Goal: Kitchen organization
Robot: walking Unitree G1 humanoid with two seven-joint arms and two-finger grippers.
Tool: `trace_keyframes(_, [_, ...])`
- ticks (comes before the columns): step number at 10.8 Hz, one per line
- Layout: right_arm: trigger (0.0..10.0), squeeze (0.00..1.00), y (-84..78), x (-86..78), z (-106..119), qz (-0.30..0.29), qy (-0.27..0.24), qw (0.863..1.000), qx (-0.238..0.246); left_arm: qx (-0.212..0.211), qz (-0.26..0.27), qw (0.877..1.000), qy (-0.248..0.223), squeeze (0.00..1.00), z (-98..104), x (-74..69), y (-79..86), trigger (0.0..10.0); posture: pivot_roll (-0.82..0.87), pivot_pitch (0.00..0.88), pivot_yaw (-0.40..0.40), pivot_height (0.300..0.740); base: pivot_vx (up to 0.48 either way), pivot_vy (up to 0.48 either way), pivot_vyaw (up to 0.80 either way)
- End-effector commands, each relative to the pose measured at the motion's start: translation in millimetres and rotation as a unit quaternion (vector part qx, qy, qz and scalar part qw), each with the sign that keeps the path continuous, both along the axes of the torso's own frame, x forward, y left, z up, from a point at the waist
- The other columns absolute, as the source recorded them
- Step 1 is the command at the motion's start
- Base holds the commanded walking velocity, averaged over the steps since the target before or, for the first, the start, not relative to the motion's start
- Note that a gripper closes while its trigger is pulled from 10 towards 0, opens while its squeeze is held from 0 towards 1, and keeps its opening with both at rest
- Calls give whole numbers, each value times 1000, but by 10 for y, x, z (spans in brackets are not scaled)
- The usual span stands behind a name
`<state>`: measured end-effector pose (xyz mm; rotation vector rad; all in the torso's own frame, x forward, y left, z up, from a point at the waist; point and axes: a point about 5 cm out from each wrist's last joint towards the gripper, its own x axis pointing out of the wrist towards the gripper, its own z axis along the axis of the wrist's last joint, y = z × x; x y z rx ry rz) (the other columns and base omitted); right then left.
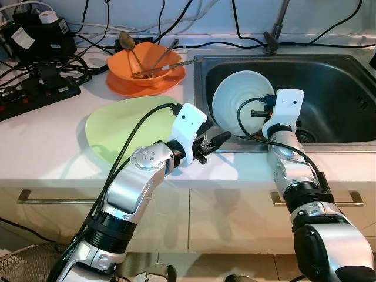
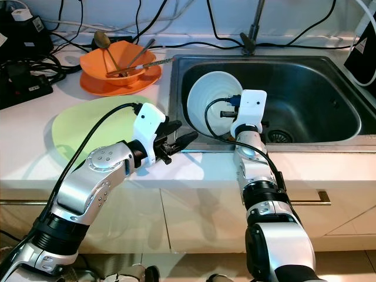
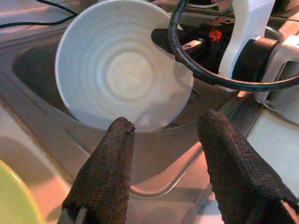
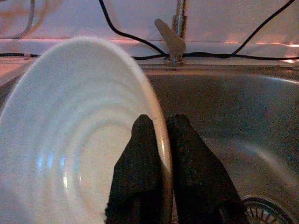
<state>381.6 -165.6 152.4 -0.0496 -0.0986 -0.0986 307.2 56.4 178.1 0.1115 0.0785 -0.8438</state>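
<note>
A white bowl [image 1: 238, 103] stands tilted on its edge at the left side of the steel sink [image 1: 335, 82]. My right gripper [image 4: 161, 135] is shut on the bowl's rim, one finger inside and one outside. My left gripper [image 1: 216, 141] is open at the sink's front left corner, just short of the bowl [image 3: 121, 70], with nothing between its fingers [image 3: 112, 163]. A light green plate [image 1: 126, 126] lies flat on the white counter behind the left arm.
An orange bowl [image 1: 144, 64] on an orange plate holds several utensils at the back of the counter. A black power strip [image 1: 35, 94] and cables lie at the far left. The tap [image 1: 276, 26] rises behind the sink. Drawer handles [image 1: 41, 198] run below the counter.
</note>
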Motion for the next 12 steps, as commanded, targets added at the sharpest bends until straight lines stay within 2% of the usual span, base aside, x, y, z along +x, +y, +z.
trace_keyframes(1, [10000, 1000, 60, 42, 106, 9, -17, 1000, -5, 6, -3, 1000, -2, 0, 7, -25, -13, 10000, 98, 46, 33, 740, 0, 0, 0])
trace_keyframes(2, [10000, 1000, 59, 41, 109, 5, -19, 1000, -8, 6, -3, 1000, -1, 0, 3, -27, -18, 10000, 100, 48, 31, 740, 0, 0, 0])
trace_keyframes(3, [10000, 800, 63, 43, 112, 7, -19, 1000, -9, 7, -3, 1000, -1, 0, 2, -26, -19, 10000, 99, 51, 31, 740, 0, 0, 0])
trace_keyframes(4, [10000, 0, 73, 50, 125, 10, -20, 1000, -11, 6, -1, 1000, 0, 0, 2, -21, -17, 10000, 100, 53, 30, 740, 0, 0, 0])
trace_keyframes(8, [10000, 0, 69, 46, 216, 9, -45, 999, -14, 3, 2, 1000, -9, 0, 7, -10, -21, 10000, 90, 56, 30, 740, 0, 0, 0])
trace_keyframes(10, [10000, 0, 136, -43, 477, 33, -132, 991, 17, -25, 49, 996, -70, 0, 141, 83, 14, 10000, 76, 59, 28, 740, 0, 0, 0])
trace_keyframes(12, [10000, 0, 218, -197, 643, 61, -195, 978, 38, -63, 91, 988, -111, 0, 260, 150, 73, 10000, 64, 59, 29, 740, 0, 0, 0])
